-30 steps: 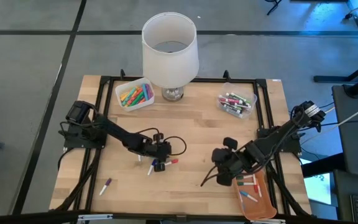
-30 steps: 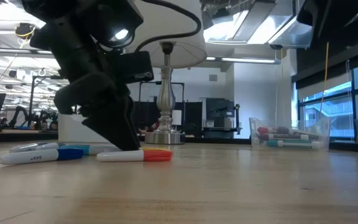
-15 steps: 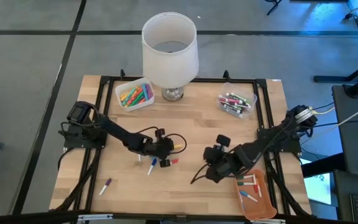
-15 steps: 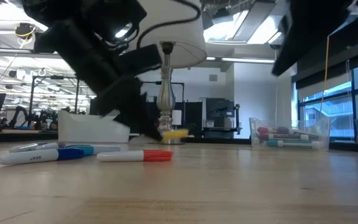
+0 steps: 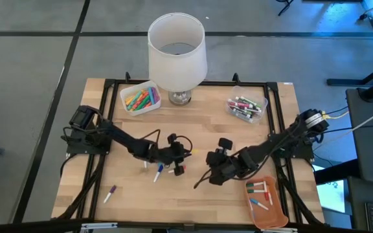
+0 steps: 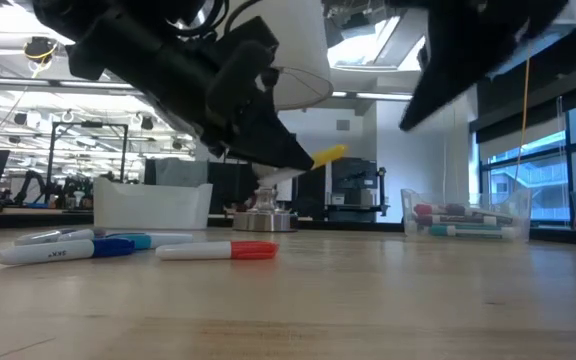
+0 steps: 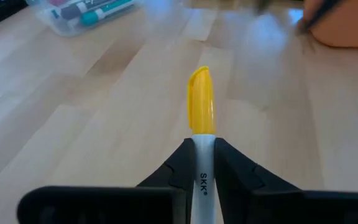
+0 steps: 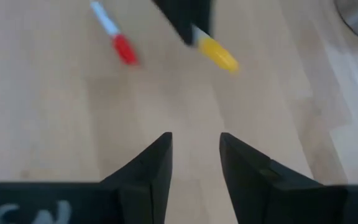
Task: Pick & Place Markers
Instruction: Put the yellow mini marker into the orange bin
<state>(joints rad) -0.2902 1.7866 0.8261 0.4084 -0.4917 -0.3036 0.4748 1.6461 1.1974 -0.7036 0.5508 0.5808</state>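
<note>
My left gripper (image 5: 181, 153) is shut on a white marker with a yellow cap (image 7: 201, 112), held above the middle of the table; in the low view the marker (image 6: 318, 160) hangs in the air. My right gripper (image 5: 212, 169) hovers open just to its right, and its wrist view shows the yellow cap (image 8: 216, 53) ahead of the open fingers (image 8: 194, 152). A red-capped marker (image 5: 179, 169), a blue one (image 5: 157, 173) and a purple one (image 5: 109, 193) lie flat on the wood. My left gripper pinches the marker's white barrel (image 7: 202, 177) between its two fingers, just behind the yellow cap. The marker lies along the fingers, its cap end sticking out past the fingertips. It is lifted clear of the table and tilted, cap end higher (image 6: 328, 155).
A white lamp (image 5: 177, 52) stands at the far edge between a white bin of coloured markers (image 5: 140, 97) and a clear bin of markers (image 5: 245, 107). An orange tray holding a few markers (image 5: 274, 210) sits at the near right corner. Bare wood lies between the arms.
My left gripper has risen from the table with the yellow-capped marker and moved toward the right, lifting the marker clear and tipping its cap upward. My right gripper has travelled left from beside the orange tray toward the table's middle, closer to the left gripper.
</note>
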